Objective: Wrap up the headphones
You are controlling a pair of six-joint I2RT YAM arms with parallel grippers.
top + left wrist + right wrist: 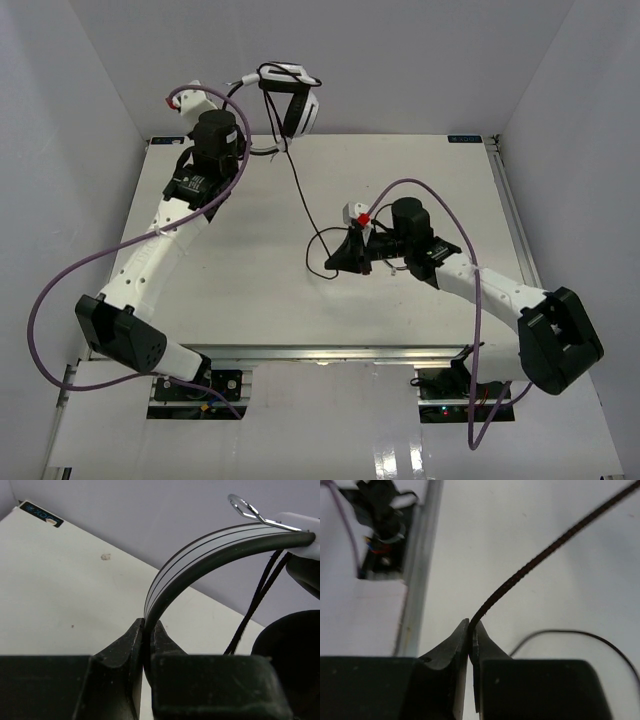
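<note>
The headphones [297, 100] hang raised above the table's far edge, earcups out to the right. My left gripper [258, 150] is shut on their white-and-black headband [200, 555], which arches up and right out of the jaws; a black earcup [292, 645] shows at the right of the left wrist view. The thin black cord [300, 190] drops from the headphones to the table and loops near the middle [318, 262]. My right gripper [340, 260] sits well above the table, shut on that cord [545, 552], which rises up and right from the jaws [471, 625]. More cord [570, 632] lies on the table behind.
White walls enclose the table on three sides. An aluminium rail [420, 565] runs along the near edge of the table [400, 330]. Thick purple robot cables [60, 290] arc beside both arms. A red-and-white piece [357, 213] sits on the right wrist.
</note>
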